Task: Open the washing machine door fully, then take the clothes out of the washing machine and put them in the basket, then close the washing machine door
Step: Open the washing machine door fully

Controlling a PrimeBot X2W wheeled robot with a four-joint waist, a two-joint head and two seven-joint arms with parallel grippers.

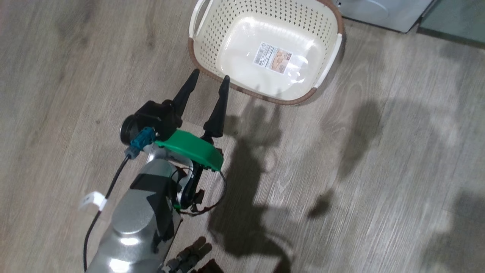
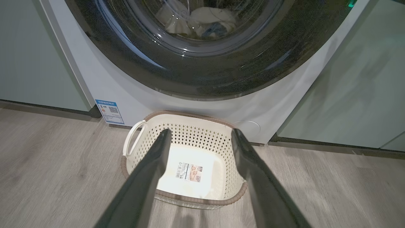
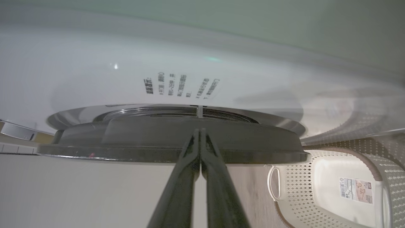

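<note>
1. the washing machine door (image 2: 202,72), a wide glossy black ring around clear glass, lies against the front of the white washing machine (image 2: 101,85). whether it is latched cannot be told.
2. through the glass, the clothes (image 2: 208,17) show as a pale cream heap with a blue patch, inside the drum.
3. the right pincer (image 3: 200,131) has its two dark fingers pressed together with nothing seen between them. its tips are at the dark edge of the door, which the right wrist view shows edge-on.
4. the basket (image 2: 136,152), cream with a brown rim, stands on the wooden floor (image 1: 379,170) just in front of the machine, below the door. a label sticker (image 2: 189,172) shows on its base.
5. the left pincer (image 1: 209,79) hovers above the floor near the basket's rim. its fingers are spread well apart, hold nothing, and point toward the basket and machine.
6. a small blue label (image 2: 109,111) sits at a lower corner of the machine, and sage-green cabinet fronts (image 2: 28,53) stand on either side.
</note>
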